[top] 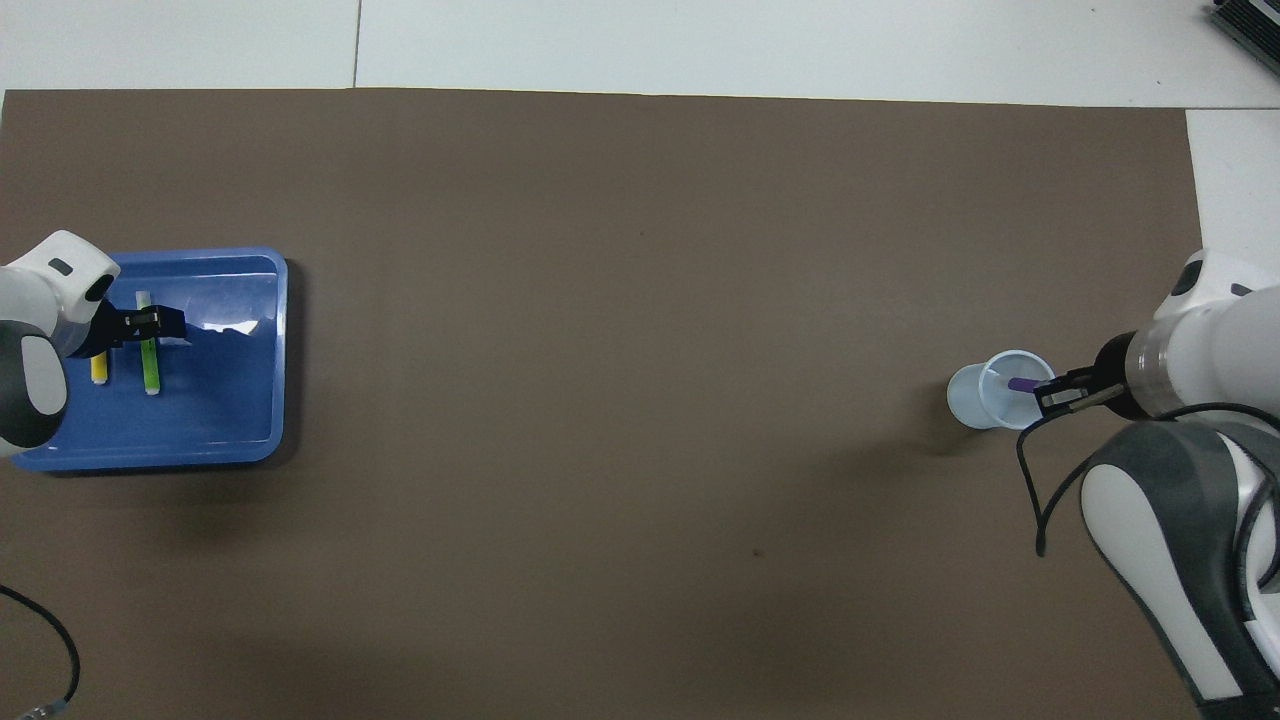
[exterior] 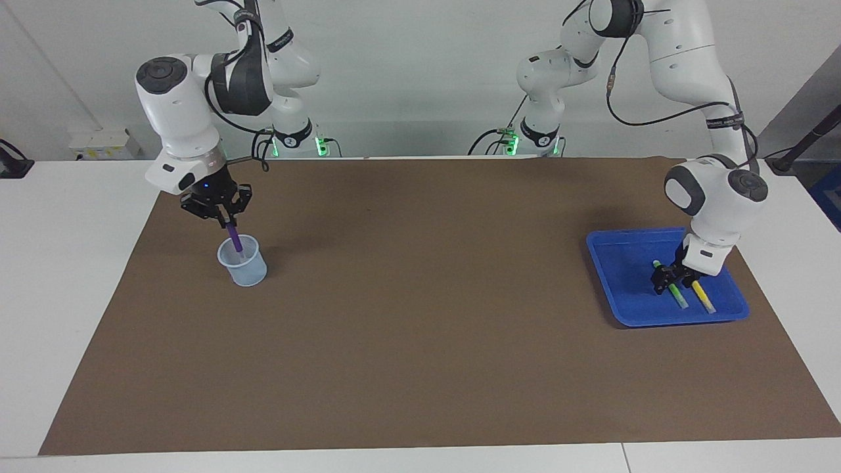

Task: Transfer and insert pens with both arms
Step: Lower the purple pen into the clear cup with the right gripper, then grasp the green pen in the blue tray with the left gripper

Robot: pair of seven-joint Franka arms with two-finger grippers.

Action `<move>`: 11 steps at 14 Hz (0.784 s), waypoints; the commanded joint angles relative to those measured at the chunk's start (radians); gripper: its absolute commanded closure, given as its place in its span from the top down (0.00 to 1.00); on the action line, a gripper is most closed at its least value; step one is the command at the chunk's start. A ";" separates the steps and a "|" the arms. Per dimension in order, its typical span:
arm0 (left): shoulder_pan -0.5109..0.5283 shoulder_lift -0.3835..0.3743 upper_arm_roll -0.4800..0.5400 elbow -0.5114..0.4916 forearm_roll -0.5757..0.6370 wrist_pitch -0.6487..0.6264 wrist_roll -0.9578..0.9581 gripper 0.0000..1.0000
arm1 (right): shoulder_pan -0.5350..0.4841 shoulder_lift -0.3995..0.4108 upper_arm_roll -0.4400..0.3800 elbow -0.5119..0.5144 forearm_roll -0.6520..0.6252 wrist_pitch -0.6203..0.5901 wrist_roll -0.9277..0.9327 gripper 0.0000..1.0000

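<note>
Now, step in hand: judging from both views, the second-to-last transfer is starting while the first pen is being inserted.
Facing view, right gripper (exterior: pixel 230 225): upper part of the frame at the right arm's end, shut on the slim purple marker pen (exterior: pixel 234 240), whose lower end dips into the small translucent plastic cup (exterior: pixel 244 266).
Facing view, left gripper (exterior: pixel 670 282): mid-height at the left arm's end, down in the shallow blue plastic tray (exterior: pixel 604 243), over the bright green marker pen (exterior: pixel 679 299); whether it grips the pen cannot be told.
Facing view, yellow marker pen (exterior: pixel 703 299): lying in the tray just beside the green one.
Overhead view, right gripper (top: pixel 1045 392): mid-height, at the cup (top: pixel 970 400) rim, with the purple pen (top: pixel 1020 384) tip over the opening.
Overhead view, left gripper (top: pixel 160 322): across the green pen (top: pixel 150 370); the yellow pen (top: pixel 99 370) is partly hidden by the wrist, inside the tray (top: pixel 240 440).
Next move: probably release the purple pen into the cup; the left gripper needs a firm hold on the green pen before lifting.
Surface: brown mat (exterior: pixel 420 328) on a white table (exterior: pixel 66 295).
Room: pale wall, the two arms' green-lit bases at the top.
</note>
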 commanded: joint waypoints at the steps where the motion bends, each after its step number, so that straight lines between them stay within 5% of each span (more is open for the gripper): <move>1: 0.026 -0.013 -0.009 -0.033 0.020 0.033 0.028 0.70 | -0.019 -0.002 0.010 -0.053 -0.029 0.078 -0.021 0.00; 3: 0.024 -0.012 -0.007 -0.029 0.018 0.024 0.026 0.56 | -0.021 0.011 0.010 -0.061 -0.029 0.095 -0.015 0.00; 5: 0.023 -0.012 -0.009 -0.027 0.018 0.024 0.026 0.46 | -0.030 0.015 0.010 -0.060 -0.030 0.095 -0.014 0.58; 6: 0.021 -0.012 -0.007 -0.025 0.018 0.022 0.025 0.42 | -0.030 0.015 0.010 -0.060 -0.031 0.095 -0.014 0.74; 11: 0.017 -0.013 -0.009 -0.027 0.018 0.015 0.013 0.16 | -0.030 0.015 0.010 -0.060 -0.029 0.087 -0.014 0.82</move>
